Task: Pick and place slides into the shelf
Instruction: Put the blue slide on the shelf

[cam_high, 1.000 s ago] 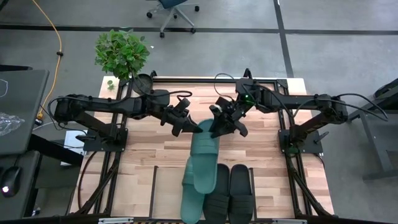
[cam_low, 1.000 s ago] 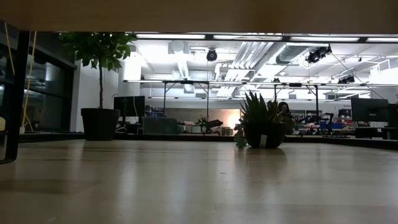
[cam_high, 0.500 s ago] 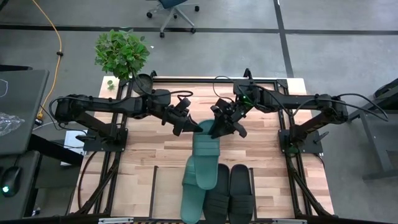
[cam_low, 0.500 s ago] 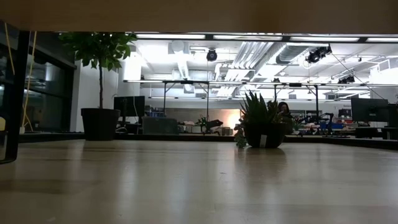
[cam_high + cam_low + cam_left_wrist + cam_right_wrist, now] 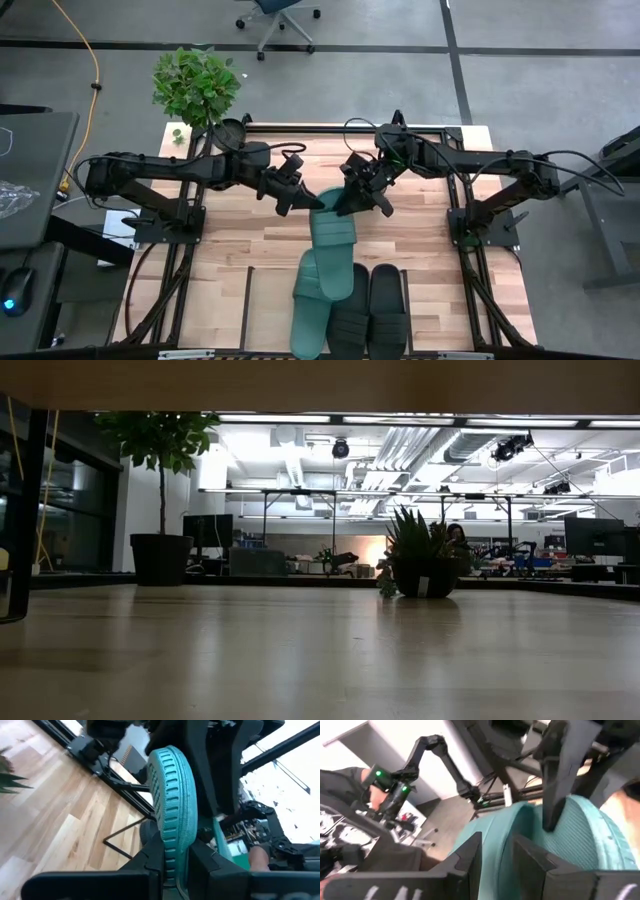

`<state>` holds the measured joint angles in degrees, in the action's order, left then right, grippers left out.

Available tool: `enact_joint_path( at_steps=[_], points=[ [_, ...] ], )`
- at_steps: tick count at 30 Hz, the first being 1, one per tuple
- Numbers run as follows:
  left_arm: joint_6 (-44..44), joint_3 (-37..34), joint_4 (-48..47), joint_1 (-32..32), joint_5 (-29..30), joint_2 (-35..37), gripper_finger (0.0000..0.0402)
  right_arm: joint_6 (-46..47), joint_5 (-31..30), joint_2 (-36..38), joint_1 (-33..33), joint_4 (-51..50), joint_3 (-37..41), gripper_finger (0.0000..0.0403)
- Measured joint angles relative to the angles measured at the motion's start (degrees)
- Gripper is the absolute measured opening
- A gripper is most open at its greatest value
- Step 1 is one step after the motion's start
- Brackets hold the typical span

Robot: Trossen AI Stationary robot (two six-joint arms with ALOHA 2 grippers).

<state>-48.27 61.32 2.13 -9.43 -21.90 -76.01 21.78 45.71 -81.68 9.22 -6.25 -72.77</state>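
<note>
Two claws are gripping one teal slide (image 5: 333, 232) from opposite sides, over the middle of the table (image 5: 220, 240). Left claw (image 5: 303, 203) is pinching narrow on the slide's rim at its far end; the left wrist view is showing the ribbed teal edge (image 5: 172, 815) running up between its two dark fingers (image 5: 150, 862). Right claw (image 5: 352, 205) is clamping the same end from the other side, fingers partly apart with the teal rim (image 5: 512, 835) sitting between them. Held slide is hanging down from both claws toward the near table edge, its free end overlapping the second teal slide (image 5: 312, 315) lying below. Two black slides (image 5: 372, 310) are lying side by side just right of that one, below and a little right of the right claw, in the shelf (image 5: 440, 310) bay at the near edge. Potted plant (image 5: 196, 85) is sitting beyond the left claw, on the far left table corner. Low view is showing only a bare surface and the room behind, with another potted plant (image 5: 420, 555).
</note>
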Motion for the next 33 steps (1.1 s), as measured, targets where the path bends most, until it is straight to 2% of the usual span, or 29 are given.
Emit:
enact_joint_path(
  at_steps=[6,23,28,33],
  points=[
    [0.48,0.17,-1.8,-0.06,1.65,1.03,0.0034,-1.04,-3.46,1.69,1.45,0.9,0.0,0.0094],
    [0.41,0.17,-2.87,0.07,-1.43,3.44,0.0033,-1.28,-3.2,9.05,7.45,-0.22,0.04,0.0095],
    [1.24,0.2,-11.2,0.06,-1.83,7.96,0.0033,-1.96,-2.82,11.49,9.0,-3.79,0.09,0.0095],
    [2.57,0.2,-21.72,-1.07,-2.08,13.71,0.0033,-3.93,-5.08,13.17,10.08,-7.4,0.09,0.0094]
  ],
)
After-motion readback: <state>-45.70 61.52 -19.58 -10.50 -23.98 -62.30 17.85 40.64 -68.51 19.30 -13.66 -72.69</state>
